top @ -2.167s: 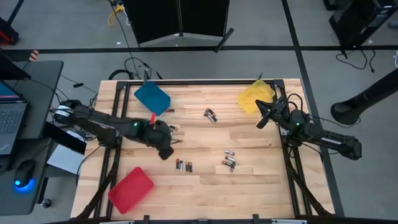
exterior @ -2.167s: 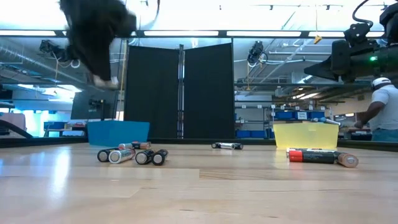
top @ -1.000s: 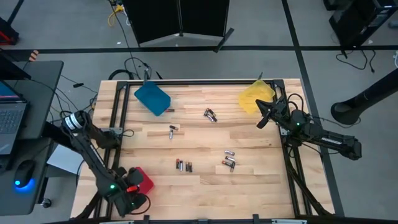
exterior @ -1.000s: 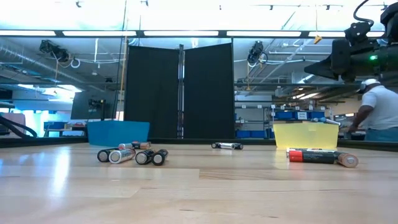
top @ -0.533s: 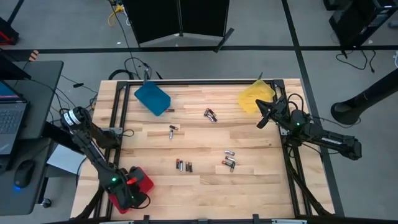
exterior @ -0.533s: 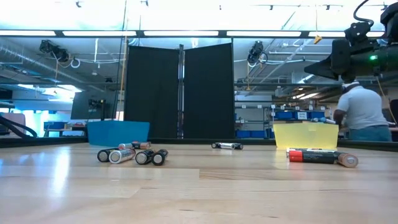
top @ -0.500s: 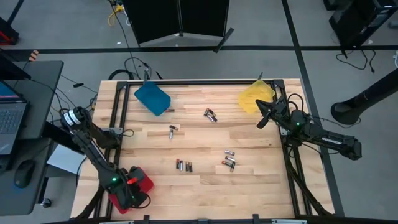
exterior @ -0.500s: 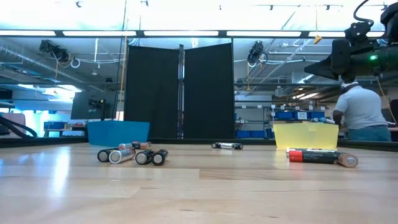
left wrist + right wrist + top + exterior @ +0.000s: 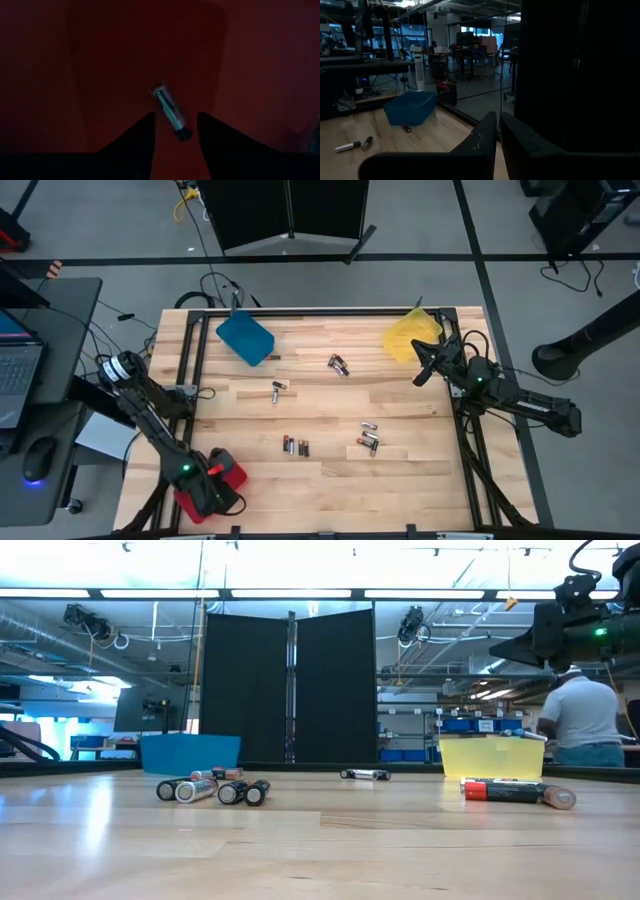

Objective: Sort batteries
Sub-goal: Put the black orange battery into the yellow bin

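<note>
1. While the left arm was working near the middle of the table two seconds ago, its left gripper (image 9: 212,498) is now hanging over the red tray (image 9: 235,476) at the near left corner, having hardly moved over the last half second.
2. Seen from the left wrist, the fingers (image 9: 131,142) are now standing apart, released, and one battery (image 9: 170,111) is lying on the red tray floor (image 9: 260,70) just beyond the gap between them, touching neither finger.
3. That battery is lying flat, its long axis running slantwise across the gap, its bright metal end pointing away from the fingers.
4. Nothing else on the table is moving: the other batteries are resting where they were, a row (image 9: 295,446) near the table's middle, a cluster (image 9: 368,437) to its right, a pair (image 9: 338,364) farther back, and two between the blue tray (image 9: 245,337) and the row.
5. Beside the yellow tray (image 9: 405,335), the right gripper (image 9: 420,365) is waiting with its fingers (image 9: 485,131) clenched together and nothing between them.
6. From above, the arm is covering most of the red tray, so the dropped battery is hidden there; in the wrist view the tray is dark and its edges are hard to make out.
7. Beyond the table, a person (image 9: 580,720) is standing by the right edge.
</note>
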